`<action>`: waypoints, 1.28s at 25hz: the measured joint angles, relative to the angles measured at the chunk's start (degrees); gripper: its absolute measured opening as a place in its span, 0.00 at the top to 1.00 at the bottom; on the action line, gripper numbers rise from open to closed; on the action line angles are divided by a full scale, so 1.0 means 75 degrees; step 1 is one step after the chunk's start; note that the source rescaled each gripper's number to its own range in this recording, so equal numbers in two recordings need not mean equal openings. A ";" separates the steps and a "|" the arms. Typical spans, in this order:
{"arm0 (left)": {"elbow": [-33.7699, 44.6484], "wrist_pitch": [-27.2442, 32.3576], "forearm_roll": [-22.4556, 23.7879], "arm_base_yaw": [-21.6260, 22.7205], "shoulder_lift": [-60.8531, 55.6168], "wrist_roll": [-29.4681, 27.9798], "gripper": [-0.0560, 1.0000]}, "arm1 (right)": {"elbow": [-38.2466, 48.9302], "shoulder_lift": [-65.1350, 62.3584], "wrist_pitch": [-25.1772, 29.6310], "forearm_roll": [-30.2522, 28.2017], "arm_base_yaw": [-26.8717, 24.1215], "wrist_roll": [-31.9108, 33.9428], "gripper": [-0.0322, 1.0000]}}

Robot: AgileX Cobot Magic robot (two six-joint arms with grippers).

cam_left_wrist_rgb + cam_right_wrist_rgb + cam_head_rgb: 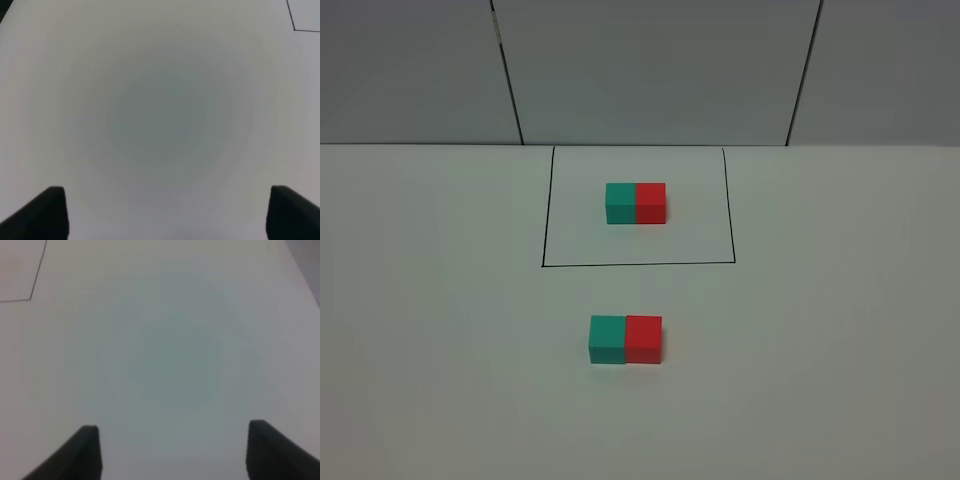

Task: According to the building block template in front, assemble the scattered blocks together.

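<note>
The template, a teal-green cube (620, 202) joined to a red cube (651, 202), sits inside a thin black drawn rectangle (542, 266) at the back of the white table. In front of it, outside the frame, the loose teal-green cube (607, 340) and the loose red cube (644, 339) stand side by side, touching, teal on the left. No gripper shows in the exterior high view. My left gripper (162, 212) is open and empty over bare table. My right gripper (172, 450) is open and empty over bare table. Neither wrist view shows a cube.
A grey panelled wall (650, 70) rises behind the table's far edge. A corner of the drawn rectangle shows in the left wrist view (294, 29) and in the right wrist view (31, 299).
</note>
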 joint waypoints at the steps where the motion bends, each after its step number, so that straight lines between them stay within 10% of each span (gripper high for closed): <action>1: 0.0000 0.0000 0.0000 0.0000 0.0000 0.0000 0.08 | 0.0000 0.0000 0.0000 0.0000 0.0000 0.0000 0.25; 32: 0.0000 0.0000 -0.0029 -0.0204 0.0000 0.0000 0.08 | 0.0000 0.0000 0.0000 0.0000 0.0000 0.0000 0.25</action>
